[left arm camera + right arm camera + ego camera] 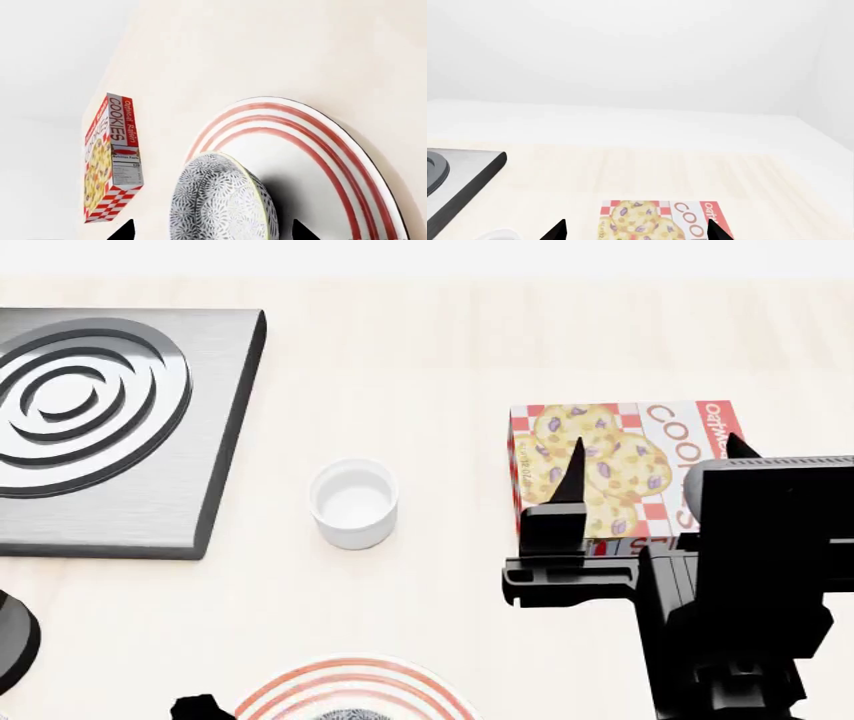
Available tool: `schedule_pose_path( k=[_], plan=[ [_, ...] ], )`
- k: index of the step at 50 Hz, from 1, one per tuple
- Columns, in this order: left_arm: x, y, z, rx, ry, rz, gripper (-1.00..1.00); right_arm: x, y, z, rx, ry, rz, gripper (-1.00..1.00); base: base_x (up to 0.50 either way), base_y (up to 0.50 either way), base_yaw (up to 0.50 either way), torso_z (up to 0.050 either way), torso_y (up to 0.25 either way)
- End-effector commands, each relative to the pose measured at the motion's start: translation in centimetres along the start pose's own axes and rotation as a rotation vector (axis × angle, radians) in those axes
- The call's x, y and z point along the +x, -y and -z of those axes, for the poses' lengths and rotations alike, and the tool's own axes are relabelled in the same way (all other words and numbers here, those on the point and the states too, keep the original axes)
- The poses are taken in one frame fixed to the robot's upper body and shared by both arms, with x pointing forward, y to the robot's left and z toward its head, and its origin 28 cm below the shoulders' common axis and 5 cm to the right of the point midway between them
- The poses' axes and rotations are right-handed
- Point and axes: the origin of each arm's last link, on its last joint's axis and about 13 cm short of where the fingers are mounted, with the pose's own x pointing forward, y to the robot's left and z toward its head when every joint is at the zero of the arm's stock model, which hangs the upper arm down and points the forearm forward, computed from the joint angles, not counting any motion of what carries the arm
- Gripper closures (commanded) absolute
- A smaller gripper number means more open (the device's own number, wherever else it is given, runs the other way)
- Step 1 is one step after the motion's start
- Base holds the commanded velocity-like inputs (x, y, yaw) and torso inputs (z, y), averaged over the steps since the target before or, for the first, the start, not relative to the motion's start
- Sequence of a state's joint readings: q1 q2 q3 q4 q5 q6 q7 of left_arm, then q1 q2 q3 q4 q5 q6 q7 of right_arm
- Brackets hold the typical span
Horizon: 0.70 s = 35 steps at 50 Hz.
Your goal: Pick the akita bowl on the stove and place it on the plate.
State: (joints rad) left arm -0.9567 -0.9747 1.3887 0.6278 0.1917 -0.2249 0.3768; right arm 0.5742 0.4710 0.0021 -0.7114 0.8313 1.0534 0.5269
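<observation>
Jaws on my left gripper (pixel 212 231) are sitting spread, one tip either side of the bowl (pixel 220 200), but whether they are pressing on it I cannot tell; my right gripper (pixel 650 472) is hanging open and empty over the cookie box (pixel 607 470). I am seeing the bowl off the stove (pixel 114 425) and over the plate (pixel 320 155), near its middle rather than its edge, though whether it is touching is unclear. My left arm is the nearer one, so the setting down is falling to it.
</observation>
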Motion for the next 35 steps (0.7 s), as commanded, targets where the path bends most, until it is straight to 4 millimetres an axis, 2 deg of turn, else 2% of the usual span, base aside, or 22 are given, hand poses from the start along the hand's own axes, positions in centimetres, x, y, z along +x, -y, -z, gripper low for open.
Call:
schedule_pose_path(
  k=[1,16,35],
  plan=[
    [-0.4,-2.5,-1.1,-0.003,0.06,-0.119,-1.0,0.2,0.1,-0.1,0.016,0.011,0.006,-1.0,0.0,0.0,0.0,0.0,0.0],
    [-1.3,-6.0,-2.4,-0.091,0.157,-0.332,-1.0,0.2,0.1,0.1,0.015,0.012,0.005,-1.0,0.0,0.0,0.0,0.0,0.0],
    [-1.8,-6.8,-2.8,-0.264,0.23,-0.507,-1.0,0.1,0.1,-0.1,0.014,0.011,0.006,-1.0,0.0,0.0,0.0,0.0,0.0]
  ],
)
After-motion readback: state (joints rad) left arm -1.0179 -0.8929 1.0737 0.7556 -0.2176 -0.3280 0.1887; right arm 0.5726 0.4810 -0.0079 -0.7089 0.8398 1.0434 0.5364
